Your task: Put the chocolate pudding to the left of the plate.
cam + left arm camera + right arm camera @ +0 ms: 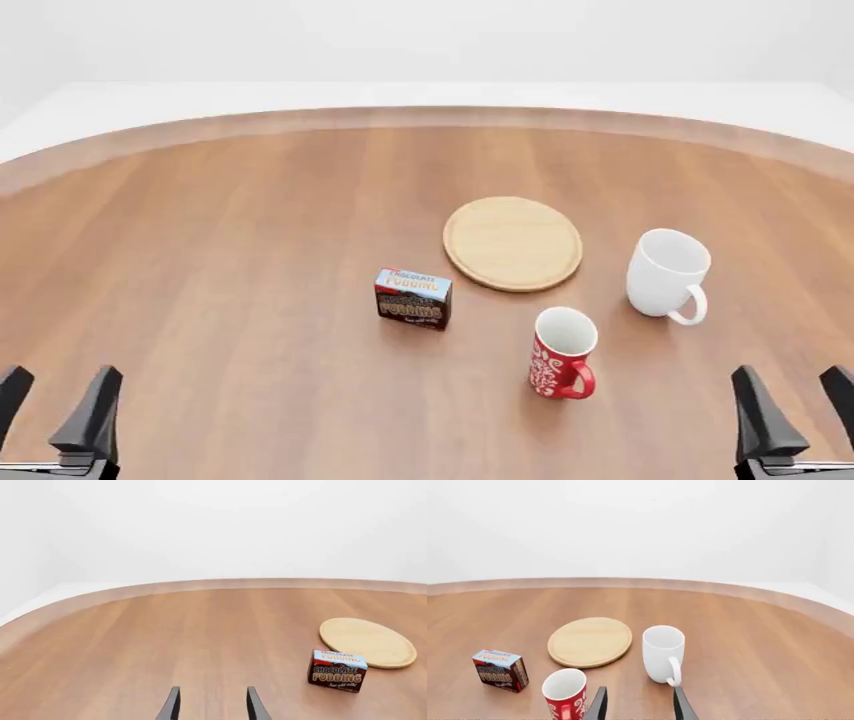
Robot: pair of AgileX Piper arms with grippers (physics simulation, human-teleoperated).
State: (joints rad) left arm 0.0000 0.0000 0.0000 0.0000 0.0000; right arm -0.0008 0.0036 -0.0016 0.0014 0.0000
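The chocolate pudding (412, 297) is a small brown carton with a light blue top band, upright on the wooden table just in front of and left of the plate (513, 243), a flat round tan disc. Both also show in the left wrist view, the pudding (337, 671) and the plate (367, 642), and in the right wrist view, the pudding (500, 670) and the plate (590, 641). My left gripper (56, 410) sits open at the near left corner, far from the carton. At the near right corner my right gripper (794, 410) is open with nothing in it.
A red patterned mug (562, 352) stands in front of the plate, to the right of the pudding. A white mug (666, 274) stands right of the plate. The table's curved far edge (427, 115) runs across the back.
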